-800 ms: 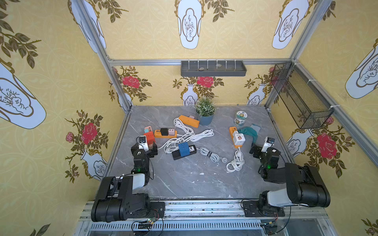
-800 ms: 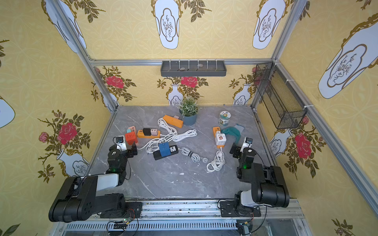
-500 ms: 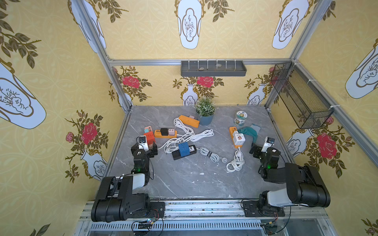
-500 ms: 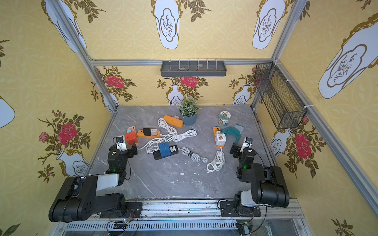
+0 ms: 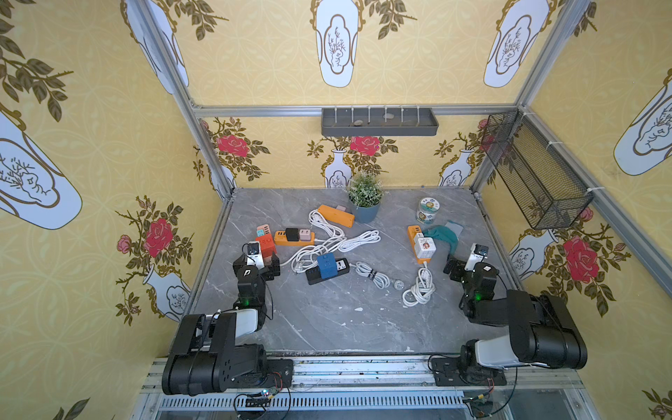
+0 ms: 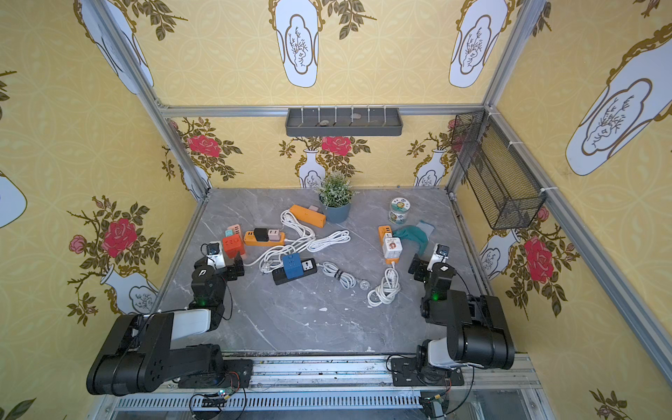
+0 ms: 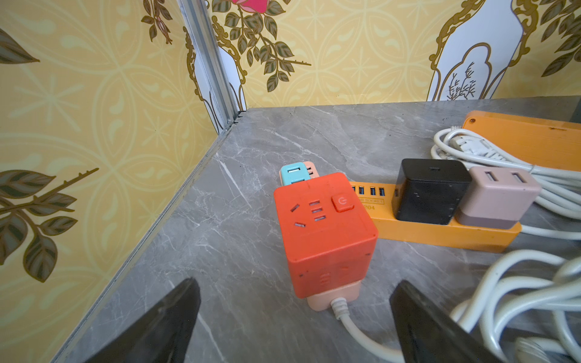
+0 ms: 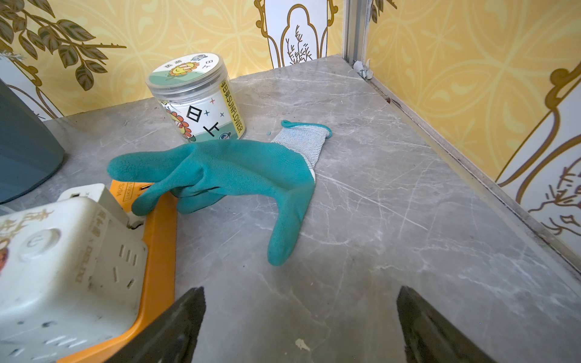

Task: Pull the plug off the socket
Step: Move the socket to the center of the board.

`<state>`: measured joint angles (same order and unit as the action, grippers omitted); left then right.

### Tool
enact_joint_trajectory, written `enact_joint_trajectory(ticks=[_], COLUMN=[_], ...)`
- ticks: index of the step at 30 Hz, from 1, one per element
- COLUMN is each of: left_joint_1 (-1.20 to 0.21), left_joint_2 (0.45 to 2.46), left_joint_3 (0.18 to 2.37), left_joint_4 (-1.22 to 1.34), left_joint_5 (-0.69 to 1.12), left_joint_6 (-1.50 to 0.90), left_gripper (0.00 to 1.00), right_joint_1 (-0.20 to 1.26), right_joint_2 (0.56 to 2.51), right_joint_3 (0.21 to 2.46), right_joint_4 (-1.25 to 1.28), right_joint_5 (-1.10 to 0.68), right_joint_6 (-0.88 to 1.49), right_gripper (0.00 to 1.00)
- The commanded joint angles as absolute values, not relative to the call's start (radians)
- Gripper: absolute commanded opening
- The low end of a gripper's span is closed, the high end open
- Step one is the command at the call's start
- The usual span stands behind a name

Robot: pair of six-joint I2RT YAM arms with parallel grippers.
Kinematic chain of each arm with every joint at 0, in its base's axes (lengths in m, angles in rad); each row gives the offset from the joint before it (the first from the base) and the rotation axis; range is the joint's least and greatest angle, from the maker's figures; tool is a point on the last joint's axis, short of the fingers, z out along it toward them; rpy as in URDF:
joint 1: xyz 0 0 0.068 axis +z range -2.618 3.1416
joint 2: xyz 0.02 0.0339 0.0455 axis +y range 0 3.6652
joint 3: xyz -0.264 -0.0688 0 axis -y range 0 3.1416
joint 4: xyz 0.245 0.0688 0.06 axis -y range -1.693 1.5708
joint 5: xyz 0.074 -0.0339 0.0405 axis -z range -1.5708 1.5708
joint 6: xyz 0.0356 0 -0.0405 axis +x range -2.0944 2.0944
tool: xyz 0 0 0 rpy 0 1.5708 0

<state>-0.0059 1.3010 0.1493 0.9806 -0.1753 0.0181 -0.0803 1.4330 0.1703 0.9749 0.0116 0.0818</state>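
Nothing's moving yet
The left pincer [image 7: 295,284] and right pincer [image 8: 301,289] are still hanging spread, empty; the black plug [image 7: 430,191] is sitting plugged in.

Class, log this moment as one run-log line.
left end effector: open, facing red cube socket | right end effector: open, facing teal glove | black plug: seated in orange strip

Plugs [image 5: 292,234] on socket strip [image 5: 280,238], jar [image 5: 426,211] behind glove [image 5: 442,236]

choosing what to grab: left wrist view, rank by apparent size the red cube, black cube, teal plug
1. red plastic cube socket, though nearest the camera
2. black plastic cube adapter
3. small teal plastic plug
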Motion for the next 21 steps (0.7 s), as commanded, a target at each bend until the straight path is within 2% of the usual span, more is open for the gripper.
enact_joint_trajectory(ticks=[1,4,7,10,13,18,20,21], left_joint_1=[-0.005,-0.009,-0.009,-0.006,-0.003,-0.003,-0.008,-0.012], left_joint_2=[1.293,1.148,0.923,0.788,0.731,0.735,0.758,0.770], left_joint_3=[0.152,0.175,0.255,0.353,0.424,0.460,0.444,0.429], left_joint_4=[1.012,0.863,0.561,0.332,0.220,0.209,0.237,0.264], left_joint_5=[-0.180,-0.210,-0.211,-0.171,-0.100,0.121,0.208,0.247], left_joint_6=[0.018,0.015,-0.021,-0.083,-0.222,-0.612,-0.764,-0.821], left_gripper=[1.00,1.00,1.00,1.00,1.00,1.00,1.00,1.00], right_joint_1=[-0.082,-0.050,-0.057,-0.064,-0.066,-0.047,0.039,0.123], right_joint_2=[1.428,1.201,0.896,0.772,0.771,0.977,1.067,1.101], right_joint_3=[0.164,0.143,0.220,0.340,0.433,0.613,0.670,0.697], right_joint_4=[1.067,0.929,0.543,0.247,0.102,0.022,0.027,0.028], right_joint_5=[0.017,0.075,0.082,0.008,-0.027,-0.432,-0.504,-0.479], right_joint_6=[0.082,0.070,0.158,0.198,0.424,0.631,0.660,0.650], right_gripper=[0.98,0.98,0.98,0.98,0.98,0.98,0.98,0.98])
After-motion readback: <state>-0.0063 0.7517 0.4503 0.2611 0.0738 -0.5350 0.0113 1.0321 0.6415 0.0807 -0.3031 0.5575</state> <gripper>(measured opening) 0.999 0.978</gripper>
